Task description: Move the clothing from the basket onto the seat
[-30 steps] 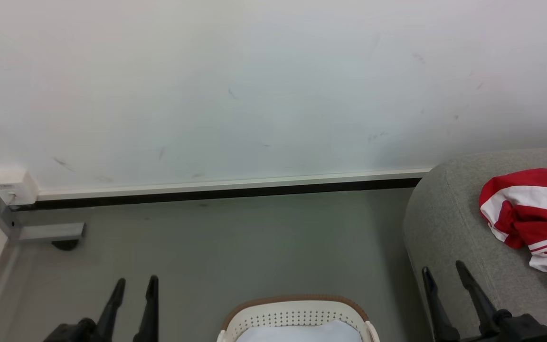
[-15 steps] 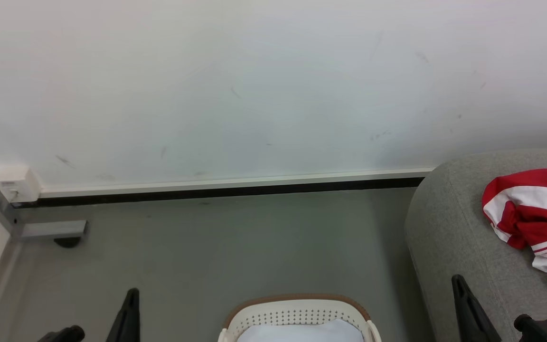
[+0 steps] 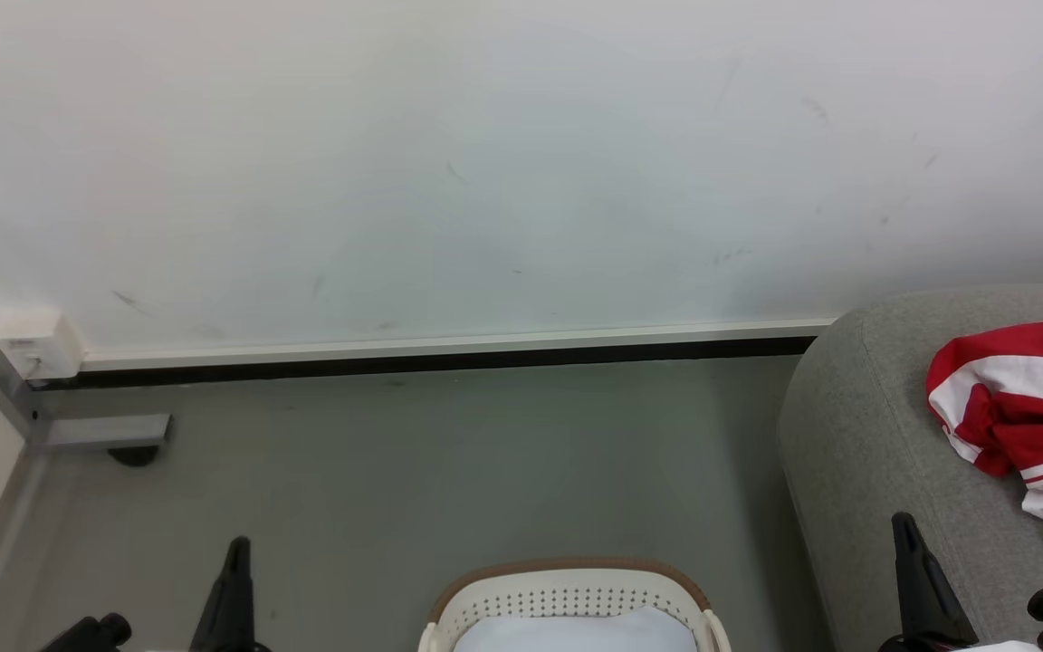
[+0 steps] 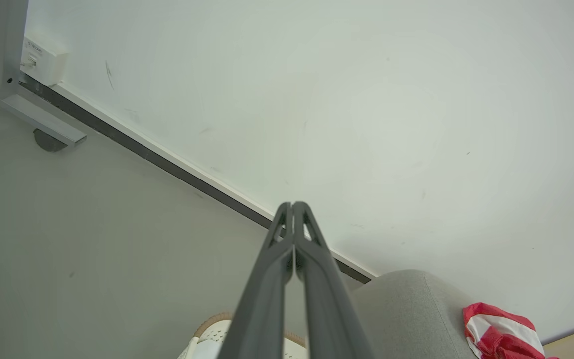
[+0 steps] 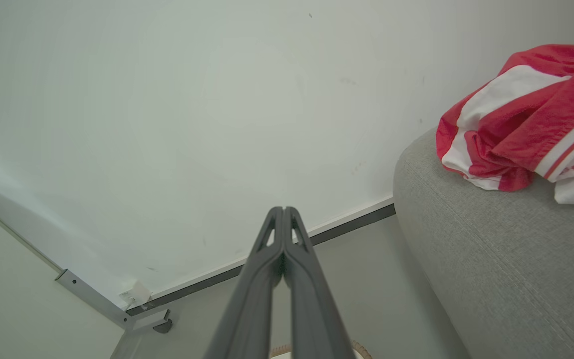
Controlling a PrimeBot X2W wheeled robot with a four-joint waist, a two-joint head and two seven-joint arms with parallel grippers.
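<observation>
A white wall (image 3: 485, 163) spans the upper frame above a grey floor (image 3: 449, 471). At right, a grey seat (image 3: 865, 435) carries crumpled red and white clothing (image 3: 1019, 398) near the right edge. A cream basket (image 3: 567, 598) with a brown rim sits at bottom centre, something pale inside. The left end effector (image 3: 237, 549), lower left, and the right end effector (image 3: 903, 523), lower right, are both closed and empty.

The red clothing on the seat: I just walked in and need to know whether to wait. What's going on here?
Red-and-white clothing lies bunched on the grey seat, and neither arm touches it. The left gripper and right gripper are both shut on nothing, held in the air and pointing toward the wall. Between them on the floor, the basket holds something pale; what it is cannot be told.
</observation>
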